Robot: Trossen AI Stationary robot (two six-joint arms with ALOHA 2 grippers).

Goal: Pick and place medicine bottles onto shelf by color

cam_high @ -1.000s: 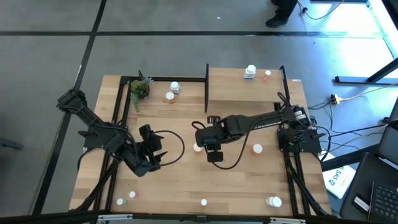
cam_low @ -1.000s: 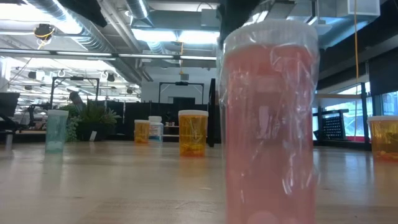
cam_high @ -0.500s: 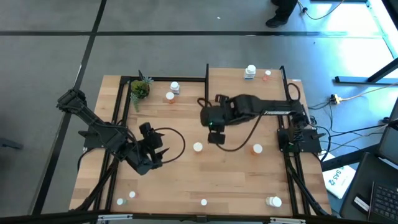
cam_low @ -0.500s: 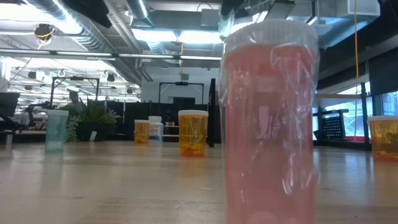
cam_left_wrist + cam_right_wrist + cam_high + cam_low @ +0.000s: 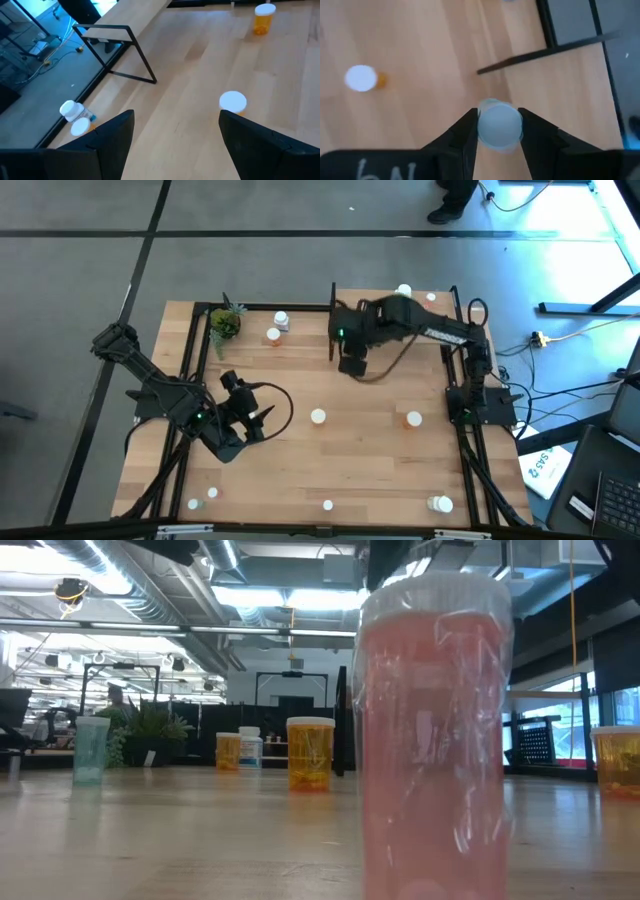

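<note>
Two bottles stand on the shelf (image 5: 390, 320), the right gripper (image 5: 498, 131) over it clamps another (image 5: 500, 125), many remain off it, and the left gripper (image 5: 172, 130), well away, gapes empty.

Tabletop (image 5: 300, 470): light wood planks, smooth, satin sheen. Shelf (image 5: 390, 328): same pale wood board on matt black metal frame. Pinkish-red bottle (image 5: 433, 740): translucent plastic, glossy wrinkled film wrap. Orange bottle (image 5: 309, 753): clear-tinted plastic, white plastic cap. Right gripper (image 5: 496, 131) fingers (image 5: 465, 132): matt black plastic.
</note>
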